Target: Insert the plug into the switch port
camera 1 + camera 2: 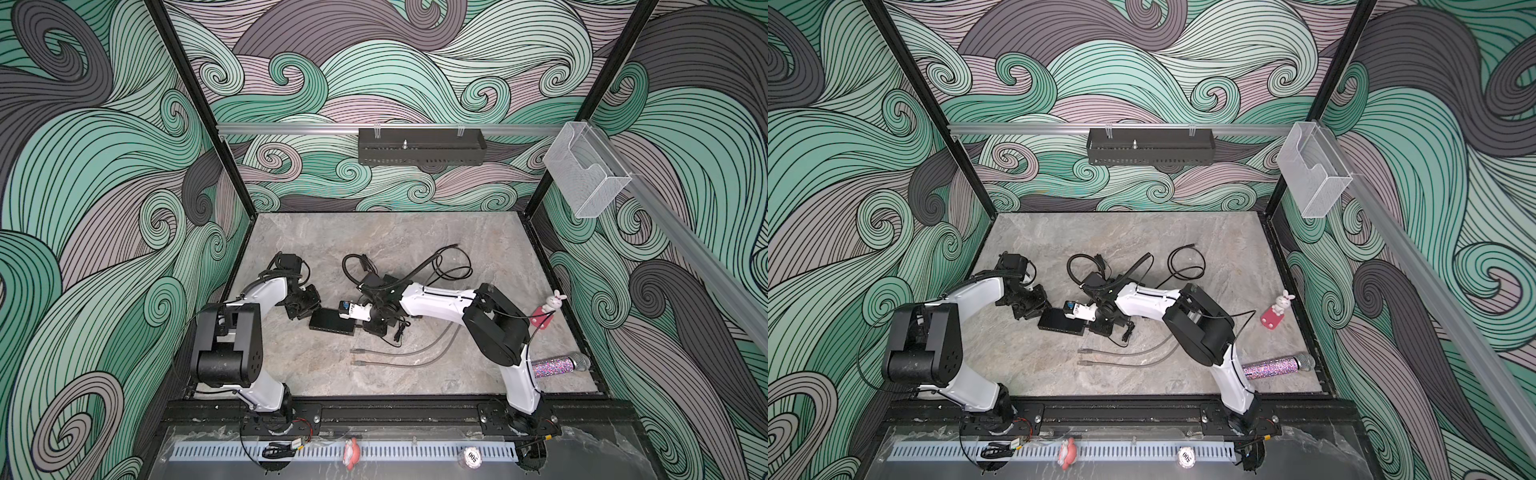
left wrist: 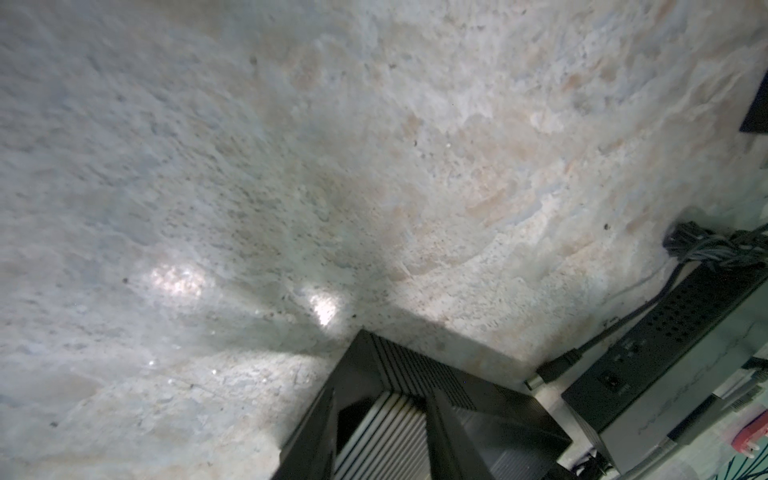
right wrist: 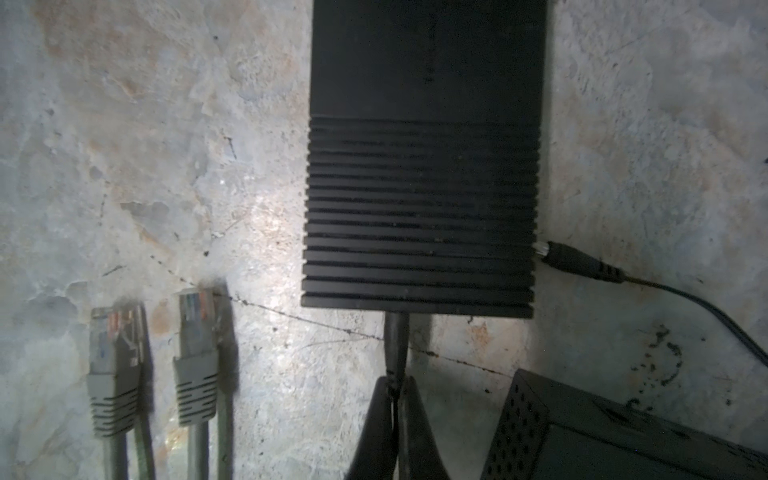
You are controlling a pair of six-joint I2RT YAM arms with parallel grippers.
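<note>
A: Plug [image 3: 397,340] location?
B: Tip meeting the switch [image 3: 424,166] end face. Your right gripper [image 3: 397,386] pinches its thin tail; your left gripper [image 2: 382,399] clamps the switch.
A: Feel?
B: Probably light and stiff. Hold the thicker moulded body. Its long axis lies level, in line with that gripper, nose pointing into the switch.

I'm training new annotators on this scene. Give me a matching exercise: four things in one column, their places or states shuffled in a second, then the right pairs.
Things
1. black ribbed switch box
2. thin black plug
3. two grey network cables
4. glittery purple microphone

States
A. lying side by side, unplugged
B. pinched in the shut right hand
C. beside the right arm's base
D. clasped by the left hand

Pairs: 1-D, 2-B, 3-A, 4-C
</note>
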